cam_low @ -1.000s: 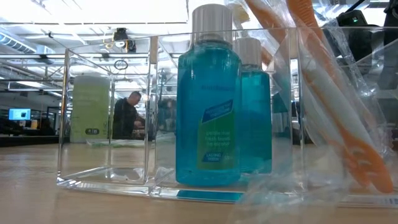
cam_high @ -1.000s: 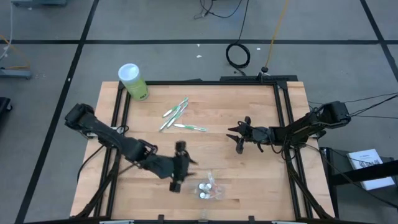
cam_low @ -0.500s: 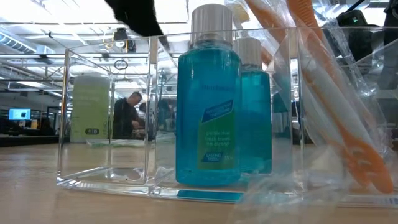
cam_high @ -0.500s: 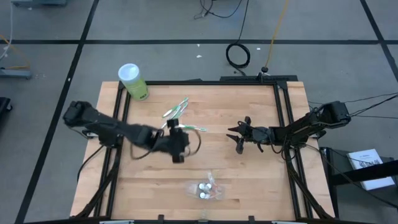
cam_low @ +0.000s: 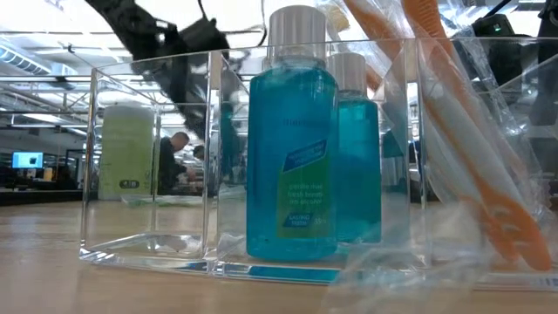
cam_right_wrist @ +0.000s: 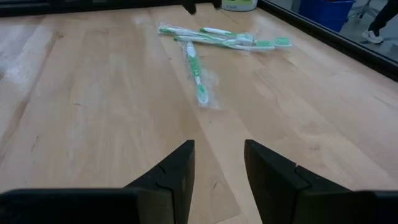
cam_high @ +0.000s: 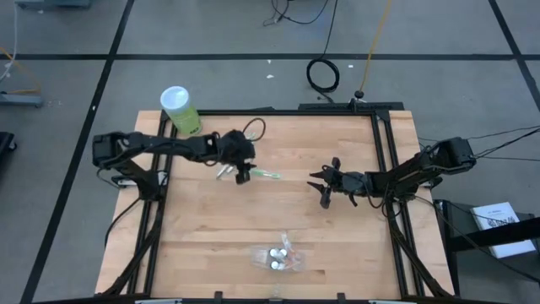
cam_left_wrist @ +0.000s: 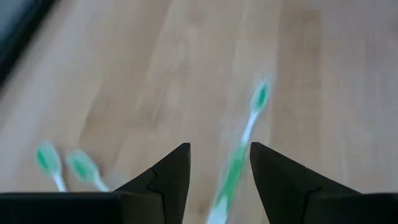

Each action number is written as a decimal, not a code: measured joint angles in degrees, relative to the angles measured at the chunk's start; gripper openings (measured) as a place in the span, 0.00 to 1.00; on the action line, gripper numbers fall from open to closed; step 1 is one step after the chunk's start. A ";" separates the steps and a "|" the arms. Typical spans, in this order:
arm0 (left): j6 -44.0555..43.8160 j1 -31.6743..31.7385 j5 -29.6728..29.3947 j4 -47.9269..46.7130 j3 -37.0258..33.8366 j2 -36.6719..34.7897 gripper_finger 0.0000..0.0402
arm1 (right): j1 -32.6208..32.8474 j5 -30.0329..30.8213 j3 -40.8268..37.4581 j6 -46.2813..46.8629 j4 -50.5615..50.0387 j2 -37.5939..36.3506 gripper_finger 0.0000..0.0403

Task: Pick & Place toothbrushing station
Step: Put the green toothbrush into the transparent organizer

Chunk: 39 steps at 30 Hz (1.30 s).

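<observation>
Left gripper (cam_high: 242, 175): over the green-white toothbrushes (cam_high: 266, 174) toward the table's (cam_high: 337, 245) far-left part, fingers (cam_left_wrist: 168, 177) spread, nothing between them; one brush (cam_left_wrist: 239, 158) lies under the gap.
Toothbrushes: a loose cluster lying flat (cam_right_wrist: 217, 37), one apart from the rest (cam_right_wrist: 198, 73).
Right gripper (cam_high: 323, 187): near the right edge at mid-depth, fingers (cam_right_wrist: 267, 171) apart, empty, well clear of the brushes.
Clear box: near the front edge, centre, with small white-capped bottles in it.
Green canister (cam_high: 180, 111): far-left corner, upright, near the left arm.
Same clear box (cam_low: 261, 157): fills the low view, holding blue bottles (cam_low: 292, 139) and screening most of the table.
</observation>
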 joint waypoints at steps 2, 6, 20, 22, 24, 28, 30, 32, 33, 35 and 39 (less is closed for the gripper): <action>0.55 1.80 2.09 0.81 -1.10 1.07 0.44 | -0.51 0.07 0.00 -0.77 -0.04 0.00 0.32; 3.29 2.58 8.70 2.00 -2.08 4.43 0.43 | -1.66 -0.08 0.00 -1.85 0.09 0.00 0.32; -10.45 1.16 11.09 -1.84 -1.16 12.24 0.43 | -2.26 -0.35 -0.02 -2.73 2.58 -0.02 0.32; -15.85 1.03 13.45 -5.07 -1.14 11.63 0.43 | -2.34 -0.33 0.00 -3.53 3.55 -0.02 0.32; -20.46 0.52 16.05 -8.82 -1.18 10.62 0.43 | -2.41 -0.31 0.00 -4.00 4.65 0.00 0.32; -26.88 -1.95 18.50 -15.23 -1.21 9.20 0.43 | -2.41 -0.28 0.00 -5.28 7.24 -0.01 0.32; -29.37 -3.41 18.93 -16.56 -1.27 8.77 0.43 | -2.41 -0.26 0.00 -5.40 8.01 0.00 0.32; -30.07 -4.70 19.53 -16.72 -1.41 8.02 0.44 | -2.41 -0.26 0.00 -5.40 8.61 0.00 0.32; -30.12 -5.35 19.51 -16.68 -1.48 7.60 0.44 | -2.43 -0.26 -0.01 -5.40 8.61 0.00 0.32; -30.86 -6.38 18.05 -16.52 -1.48 6.70 0.44 | -2.41 -0.26 -0.01 -5.39 8.56 0.00 0.32; -32.48 -8.26 7.40 -17.46 1.59 4.52 0.44 | -2.43 -0.24 -0.02 -5.12 7.98 0.00 0.32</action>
